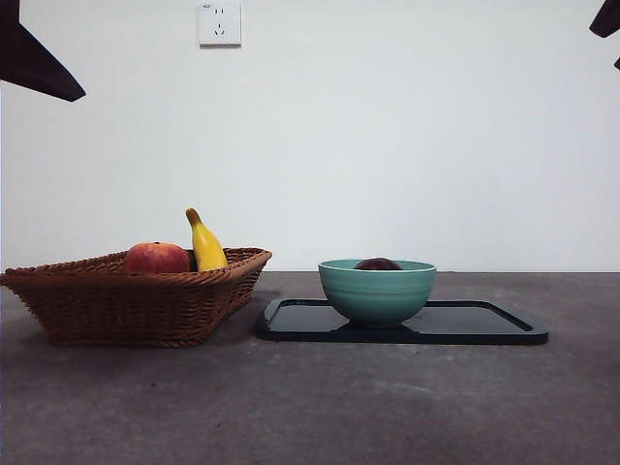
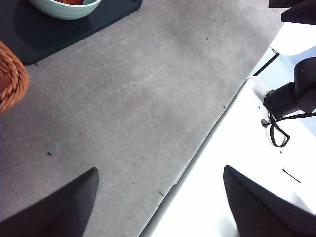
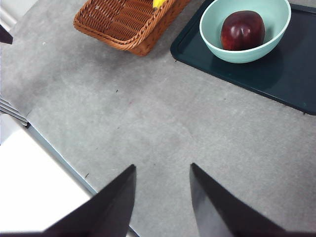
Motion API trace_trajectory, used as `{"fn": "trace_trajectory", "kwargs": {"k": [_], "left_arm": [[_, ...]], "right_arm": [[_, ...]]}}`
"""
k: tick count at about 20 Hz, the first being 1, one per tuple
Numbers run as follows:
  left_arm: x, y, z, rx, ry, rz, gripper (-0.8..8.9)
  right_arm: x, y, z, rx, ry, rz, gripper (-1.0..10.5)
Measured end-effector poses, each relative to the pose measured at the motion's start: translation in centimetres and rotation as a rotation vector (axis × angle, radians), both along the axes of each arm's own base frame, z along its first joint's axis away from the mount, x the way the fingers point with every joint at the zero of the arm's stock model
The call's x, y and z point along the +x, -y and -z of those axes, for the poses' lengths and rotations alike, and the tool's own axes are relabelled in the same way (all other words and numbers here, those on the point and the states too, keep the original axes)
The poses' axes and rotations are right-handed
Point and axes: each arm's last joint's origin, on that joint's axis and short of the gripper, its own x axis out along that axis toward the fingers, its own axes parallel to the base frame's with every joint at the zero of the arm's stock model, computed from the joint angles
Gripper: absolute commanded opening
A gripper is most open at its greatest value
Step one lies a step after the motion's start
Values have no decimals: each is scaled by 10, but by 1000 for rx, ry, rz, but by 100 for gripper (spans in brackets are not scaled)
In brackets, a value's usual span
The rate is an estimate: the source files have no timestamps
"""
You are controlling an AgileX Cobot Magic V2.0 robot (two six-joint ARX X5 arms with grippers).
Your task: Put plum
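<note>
Plum lies inside a teal bowl standing on a dark tray on the grey table. Beside the tray, a wicker basket holds a red-orange apple and a yellow banana. Left claw hangs spread wide over the table edge, empty; right claw hovers parted above bare table, gripping nothing.

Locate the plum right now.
The plum sits inside the teal bowl, which stands on the dark tray to the right of the wicker basket in the front view; neither gripper is near it.
</note>
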Motion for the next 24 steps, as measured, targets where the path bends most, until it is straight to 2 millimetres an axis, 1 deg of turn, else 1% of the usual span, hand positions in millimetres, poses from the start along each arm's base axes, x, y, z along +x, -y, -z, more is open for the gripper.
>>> {"fn": "trace_trajectory", "kwargs": {"k": [5,8,10,12,14,16,18,21,24], "left_arm": [[2,1,-2,-20,18,-13,406],[9,8,-9,-65,92,-50,412],[15,14,-16,-55,124,-95,415],[28,24,-27,-40,148,-129,415],[45,37,-39,-38,156,-123,415],[66,54,-49,-33,172,-104,415],[89,75,-56,-7,199,-86,415],[121,104,-52,60,239,-71,414],[150,129,-37,109,246,-49,412]], "right_arm": [[0,0,0,0,0,0,175],[0,0,0,1,3,0,175],[0,0,0,1,3,0,175],[0,0,0,1,3,0,175],[0,0,0,2,3,0,175],[0,0,0,2,3,0,175],[0,0,0,2,3,0,175],[0,0,0,2,3,0,175],[0,0,0,1,3,0,175]]}}
